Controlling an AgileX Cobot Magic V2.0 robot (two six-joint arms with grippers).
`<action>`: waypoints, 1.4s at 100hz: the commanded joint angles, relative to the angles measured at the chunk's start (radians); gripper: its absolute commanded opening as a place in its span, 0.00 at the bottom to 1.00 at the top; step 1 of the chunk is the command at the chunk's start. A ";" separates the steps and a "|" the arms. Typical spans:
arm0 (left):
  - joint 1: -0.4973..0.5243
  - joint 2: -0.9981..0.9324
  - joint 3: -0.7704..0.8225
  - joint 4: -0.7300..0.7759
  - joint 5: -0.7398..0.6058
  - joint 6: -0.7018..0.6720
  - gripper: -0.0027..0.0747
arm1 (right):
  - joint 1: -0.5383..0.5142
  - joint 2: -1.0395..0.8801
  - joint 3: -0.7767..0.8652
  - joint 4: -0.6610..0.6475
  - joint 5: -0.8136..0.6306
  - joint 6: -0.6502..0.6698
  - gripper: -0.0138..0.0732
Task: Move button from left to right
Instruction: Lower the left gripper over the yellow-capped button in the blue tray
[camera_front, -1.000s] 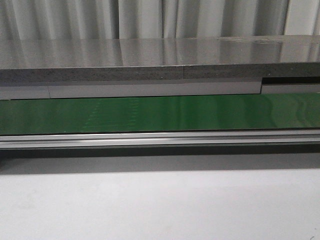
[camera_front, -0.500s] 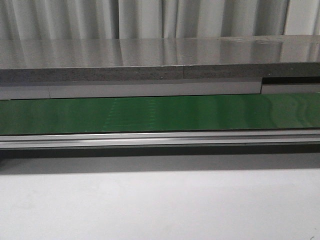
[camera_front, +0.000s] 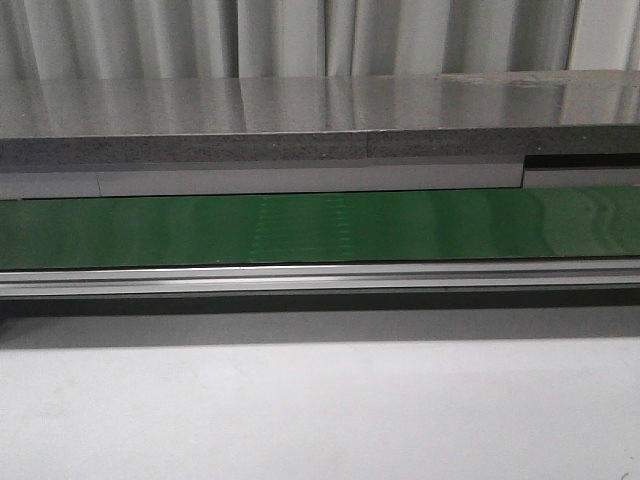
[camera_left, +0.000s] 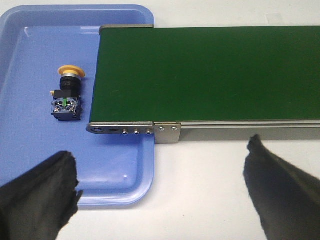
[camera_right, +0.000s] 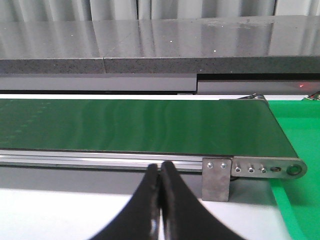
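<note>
1. Drifting rightward along the green belt (camera_front: 320, 228) in the front view: a faint dotted sheen patch, now sitting nearer mid-belt than in the earlier frames. Suggesting belt running; nothing else shifting there, neither arm showing in that view.
2. Sitting in the blue tray (camera_left: 30, 125): the button (camera_left: 66, 95), lying on its side, orange cap pointing away from the black body, just beside the belt's end roller but apart from it. Not touching the tray rim.
3. Hovering over the tray and belt end: left pincer (camera_left: 165, 185), spread wide open, holding nothing, one fingertip over the tray's near corner, the other over bare white worktop (camera_left: 210, 190). Well short of the button.
4. Hanging low in front of the belt's far end: right pincer (camera_right: 160, 200), fingertips pressed together, closed on nothing. Showing beside that end: a green bin (camera_right: 300, 130).
5. Judging the step: pre-grasp, pick not yet begun, task at its very start.
6. Calling for next, probably: swinging the left pincer across toward the button, centring over the black body, dropping between tray floor and cap, closing across the boxy sides, not the round cap.
7. Then, likely: lifting clear of the tray rim and setting onto the belt for carriage rightward.
</note>
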 joint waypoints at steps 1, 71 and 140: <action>-0.010 -0.003 -0.037 -0.010 -0.060 0.000 0.90 | 0.001 -0.020 -0.015 -0.004 -0.083 0.000 0.08; 0.317 0.507 -0.479 -0.028 -0.065 0.143 0.86 | 0.001 -0.020 -0.015 -0.004 -0.083 0.000 0.08; 0.449 0.987 -0.664 -0.265 -0.108 0.392 0.86 | 0.001 -0.020 -0.015 -0.004 -0.083 0.000 0.08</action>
